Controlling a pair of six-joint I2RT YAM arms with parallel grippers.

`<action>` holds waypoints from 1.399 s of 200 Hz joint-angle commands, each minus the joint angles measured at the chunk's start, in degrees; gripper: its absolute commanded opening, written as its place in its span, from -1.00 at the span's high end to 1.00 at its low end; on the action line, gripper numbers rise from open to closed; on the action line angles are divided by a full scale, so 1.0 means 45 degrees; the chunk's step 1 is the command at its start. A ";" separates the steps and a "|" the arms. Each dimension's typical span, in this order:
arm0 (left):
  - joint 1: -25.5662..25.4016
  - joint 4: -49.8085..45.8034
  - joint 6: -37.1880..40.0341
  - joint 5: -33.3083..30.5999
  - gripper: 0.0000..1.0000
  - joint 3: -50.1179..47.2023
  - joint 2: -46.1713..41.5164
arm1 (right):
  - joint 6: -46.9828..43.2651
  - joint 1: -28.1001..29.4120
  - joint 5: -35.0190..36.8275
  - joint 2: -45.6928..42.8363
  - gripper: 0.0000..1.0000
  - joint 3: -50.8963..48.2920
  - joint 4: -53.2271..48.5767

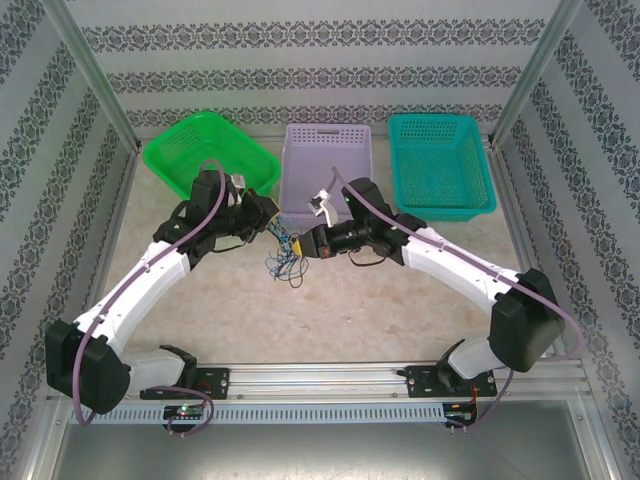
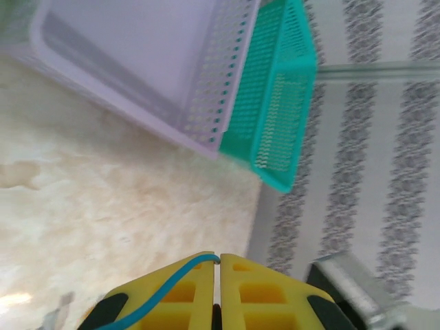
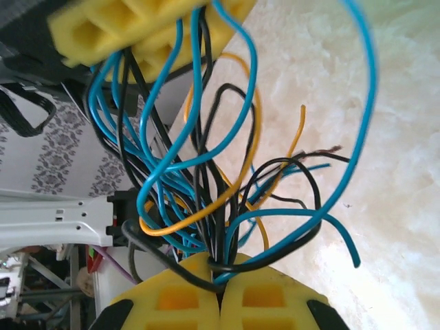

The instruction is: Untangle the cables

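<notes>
The cables (image 1: 285,258) form a small tangle of thin blue, black and yellow wires hanging between the two grippers above the middle of the table. My left gripper (image 1: 272,226) is shut on a blue cable (image 2: 157,293) that runs out over its left finger, the fingertips (image 2: 217,258) pressed together. In the right wrist view, my right gripper (image 3: 220,267) is shut on several black and blue cables (image 3: 206,172) at the bottom of the bundle. The left gripper's yellow fingers (image 3: 137,27) hold the bundle's other end.
Three baskets stand along the back: a green basket (image 1: 210,150), a lavender basket (image 1: 327,165) and a teal basket (image 1: 440,165). The lavender basket (image 2: 137,69) and teal basket (image 2: 275,103) lie just ahead of my left gripper. Patterned walls and metal posts enclose the table.
</notes>
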 commanded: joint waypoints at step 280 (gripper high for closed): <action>0.0785 -0.1304 0.1008 -0.2377 1.00 -0.4027 0.0622 | 0.2978 -0.0576 0.7023 -0.0269 0.11 -0.3123 -0.4640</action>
